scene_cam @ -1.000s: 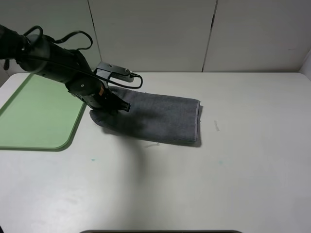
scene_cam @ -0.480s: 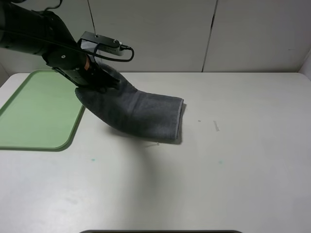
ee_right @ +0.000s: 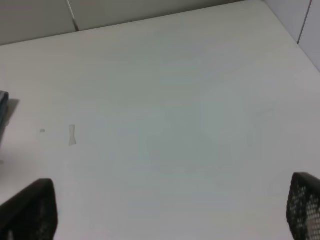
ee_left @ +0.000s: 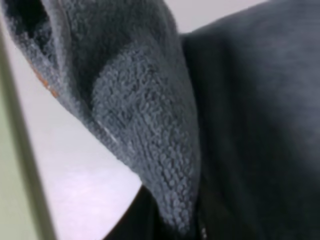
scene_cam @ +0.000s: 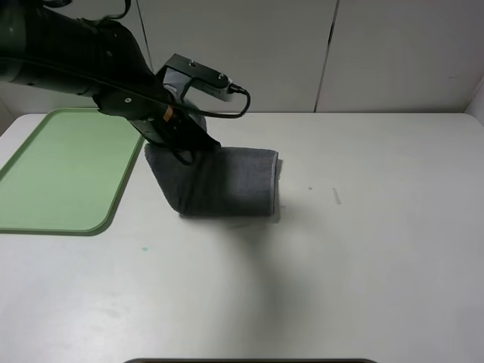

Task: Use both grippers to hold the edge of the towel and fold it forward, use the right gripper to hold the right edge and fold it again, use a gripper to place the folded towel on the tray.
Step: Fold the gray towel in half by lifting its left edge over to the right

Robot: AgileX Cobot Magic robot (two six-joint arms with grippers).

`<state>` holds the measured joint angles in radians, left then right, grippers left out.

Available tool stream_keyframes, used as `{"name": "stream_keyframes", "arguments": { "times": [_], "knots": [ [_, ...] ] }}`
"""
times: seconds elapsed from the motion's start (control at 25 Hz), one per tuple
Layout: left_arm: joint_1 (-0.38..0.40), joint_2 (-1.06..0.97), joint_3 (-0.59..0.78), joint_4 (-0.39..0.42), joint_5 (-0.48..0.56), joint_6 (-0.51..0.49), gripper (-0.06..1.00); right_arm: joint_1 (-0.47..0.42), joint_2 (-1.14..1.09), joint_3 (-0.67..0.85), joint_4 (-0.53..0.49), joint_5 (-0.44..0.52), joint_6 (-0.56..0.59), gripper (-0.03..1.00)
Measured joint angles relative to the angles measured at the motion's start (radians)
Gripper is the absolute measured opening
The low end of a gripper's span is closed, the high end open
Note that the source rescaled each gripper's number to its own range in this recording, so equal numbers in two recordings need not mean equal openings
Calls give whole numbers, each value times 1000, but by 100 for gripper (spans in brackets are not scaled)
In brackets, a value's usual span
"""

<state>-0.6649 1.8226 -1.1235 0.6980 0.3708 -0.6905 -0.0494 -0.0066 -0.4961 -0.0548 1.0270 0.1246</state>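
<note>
The dark grey towel (scene_cam: 231, 185) is folded, and its right part rests on the table just right of the tray. My left gripper (scene_cam: 180, 149) is shut on the towel's left end and holds it lifted, so the cloth hangs bunched below. The left wrist view is filled with the grey terry towel (ee_left: 150, 125), with a speck of its orange stripe (ee_left: 44, 82). The pale green tray (scene_cam: 60, 174) lies at the left with nothing on it. My right gripper (ee_right: 167, 210) is open over bare table, far from the towel, whose edge (ee_right: 2, 112) just shows.
The white table (scene_cam: 363, 249) is bordered by pale wall panels (scene_cam: 325, 53) at the back. A small scrap mark (scene_cam: 336, 197) lies right of the towel and also shows in the right wrist view (ee_right: 72, 135). The tray's rim (ee_left: 12, 165) shows beside the held towel.
My left gripper lifted the towel's left end, swung it toward the tray, then came back right. The towel's right edge slid left and the cloth is now more bunched.
</note>
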Motion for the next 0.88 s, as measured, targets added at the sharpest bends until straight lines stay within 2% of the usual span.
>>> {"name": "stream_keyframes", "arguments": {
  "times": [0.2, 0.56, 0.88],
  "knots": [
    [-69, 16, 0, -2, -36, 0, 7, 0, 0, 0, 0, 0, 0, 100],
    [-84, 72, 0, -7, -288, -1, 7, 0, 0, 0, 0, 0, 0, 100],
    [-84, 125, -11, -8, -316, -1, 7, 0, 0, 0, 0, 0, 0, 100]
  ]
}}
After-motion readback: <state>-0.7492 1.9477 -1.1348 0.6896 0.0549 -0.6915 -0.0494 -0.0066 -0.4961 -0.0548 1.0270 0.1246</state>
